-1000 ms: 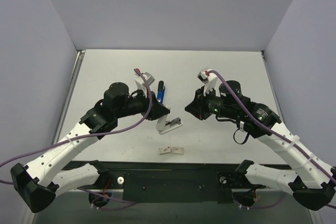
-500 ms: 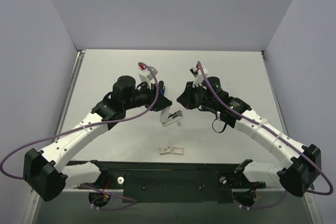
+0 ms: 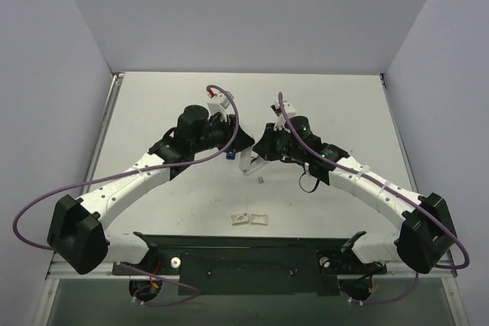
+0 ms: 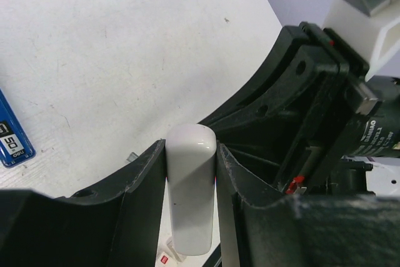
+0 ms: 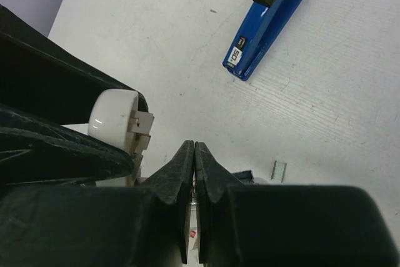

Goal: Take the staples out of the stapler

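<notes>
A small blue stapler (image 5: pixel 265 26) with a black end lies flat on the table, apart from both grippers; only a blue corner (image 3: pixel 228 155) shows from above. My left gripper (image 4: pixel 190 149) is shut on a second, white stapler (image 4: pixel 190 192), held upright above the table. Its rounded white end (image 5: pixel 115 120) carries a silvery metal track. My right gripper (image 5: pixel 194 147) is shut, its tips just right of that end, with nothing visible between them. A short loose bit of staples (image 5: pixel 278 171) lies on the table. Whether staples sit in the track is hidden.
Two small white paper scraps (image 3: pixel 241 219) (image 3: pixel 260 219) with red marks lie near the table's front edge. The two arms meet close together over the middle of the table (image 3: pixel 328 97). The right arm's black wrist (image 4: pixel 312 92) fills the right side of the left wrist view.
Both arms have swung inward and away from the front edge. The left gripper carried the white stapler down and back, and the shut right gripper came left until its tips stand beside it.
</notes>
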Motion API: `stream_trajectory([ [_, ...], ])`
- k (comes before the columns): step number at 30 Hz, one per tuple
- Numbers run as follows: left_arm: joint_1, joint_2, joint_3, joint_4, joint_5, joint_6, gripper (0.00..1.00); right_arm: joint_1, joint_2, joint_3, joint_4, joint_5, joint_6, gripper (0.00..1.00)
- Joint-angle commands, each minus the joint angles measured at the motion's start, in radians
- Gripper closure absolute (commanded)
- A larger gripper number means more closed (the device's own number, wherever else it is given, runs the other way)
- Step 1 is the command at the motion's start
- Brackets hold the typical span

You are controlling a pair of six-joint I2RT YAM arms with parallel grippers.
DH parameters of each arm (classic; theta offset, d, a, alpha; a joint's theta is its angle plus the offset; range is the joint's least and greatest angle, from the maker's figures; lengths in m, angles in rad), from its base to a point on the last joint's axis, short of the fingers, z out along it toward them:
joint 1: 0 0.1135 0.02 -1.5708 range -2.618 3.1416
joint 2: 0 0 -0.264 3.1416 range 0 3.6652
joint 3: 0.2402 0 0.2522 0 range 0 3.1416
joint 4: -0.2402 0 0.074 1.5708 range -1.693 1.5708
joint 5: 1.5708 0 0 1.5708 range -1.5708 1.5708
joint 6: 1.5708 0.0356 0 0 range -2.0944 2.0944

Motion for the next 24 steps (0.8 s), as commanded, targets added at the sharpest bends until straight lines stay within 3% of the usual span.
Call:
stream_trajectory([
  [1, 0.008, 0.026, 0.084, 0.105, -0.038, -0.027, 1.00, -0.017, 0.010, -0.029, 0.069, 0.004, 0.011, 1.00],
  [13, 0.004, 0.149, 0.176, 0.165, -0.164, -0.018, 1.00, -0.034, 0.016, -0.112, 0.139, -0.045, 0.059, 1.00],
  [24, -0.010, 0.202, 0.181, 0.269, -0.251, -0.061, 1.00, -0.036, 0.091, -0.077, 0.199, -0.148, 0.123, 1.00],
])
